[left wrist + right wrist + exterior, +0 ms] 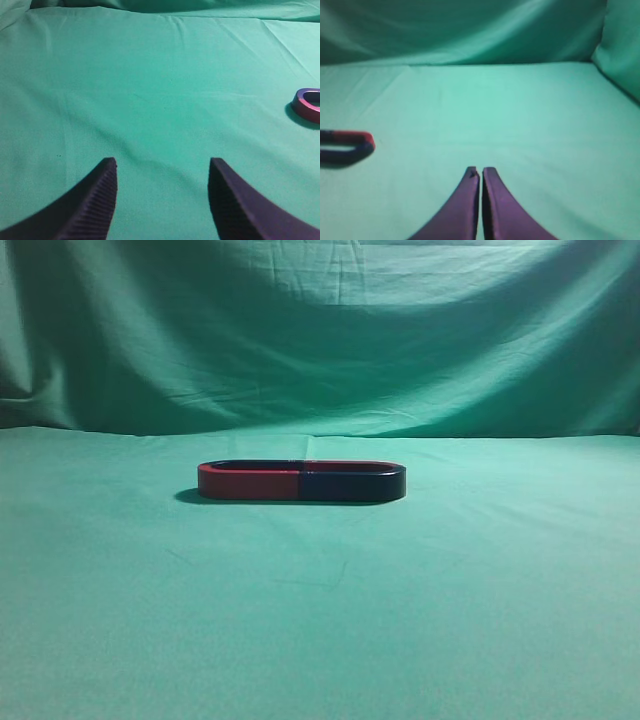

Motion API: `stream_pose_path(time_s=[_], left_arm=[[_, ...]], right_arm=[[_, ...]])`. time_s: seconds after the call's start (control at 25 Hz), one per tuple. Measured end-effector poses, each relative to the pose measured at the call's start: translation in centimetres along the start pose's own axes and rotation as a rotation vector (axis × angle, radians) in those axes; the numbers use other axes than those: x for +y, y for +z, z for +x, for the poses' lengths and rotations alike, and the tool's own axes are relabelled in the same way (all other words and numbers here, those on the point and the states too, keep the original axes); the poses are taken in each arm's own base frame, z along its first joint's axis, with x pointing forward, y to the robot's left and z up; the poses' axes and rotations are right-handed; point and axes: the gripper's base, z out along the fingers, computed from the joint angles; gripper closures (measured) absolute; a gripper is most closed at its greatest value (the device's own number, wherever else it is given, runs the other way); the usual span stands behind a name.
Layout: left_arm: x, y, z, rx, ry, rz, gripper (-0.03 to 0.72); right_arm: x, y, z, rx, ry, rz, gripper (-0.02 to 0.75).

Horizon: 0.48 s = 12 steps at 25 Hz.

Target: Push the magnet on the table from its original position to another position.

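Observation:
Two flat U-shaped magnets lie end to end as one oval on the green table [320,620]. The magnet [352,485] is the right half, with its dark navy arm facing the camera and its red arm behind. It also shows at the left edge of the right wrist view [345,146]. My right gripper [481,172] is shut and empty, over bare cloth to the right of the magnet. My left gripper [162,162] is open and empty, over bare cloth far to the left of the magnets. Neither gripper shows in the exterior view.
The matching magnet [250,483] with its red arm to the camera forms the left half of the oval; its bend shows at the right edge of the left wrist view [307,104]. A wrinkled green backdrop [320,330] hangs behind the table.

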Motion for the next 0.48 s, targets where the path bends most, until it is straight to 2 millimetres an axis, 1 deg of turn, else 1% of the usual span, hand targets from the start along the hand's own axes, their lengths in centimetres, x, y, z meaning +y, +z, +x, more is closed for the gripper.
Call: stream_pose_path(time_s=[0.04, 0.12, 0.48], left_arm=[[0.0, 0.0, 0.0, 0.0, 0.0, 0.0, 0.316], [0.0, 0.0, 0.0, 0.0, 0.0, 0.0, 0.316], [0.0, 0.0, 0.0, 0.0, 0.0, 0.0, 0.316]], right_arm=[[0.0, 0.2, 0.7, 0.016, 0.0, 0.0, 0.738], [0.0, 0.3, 1.1, 0.03, 0.004, 0.0, 0.738], [0.0, 0.3, 1.8, 0.099, 0.007, 0.0, 0.738]])
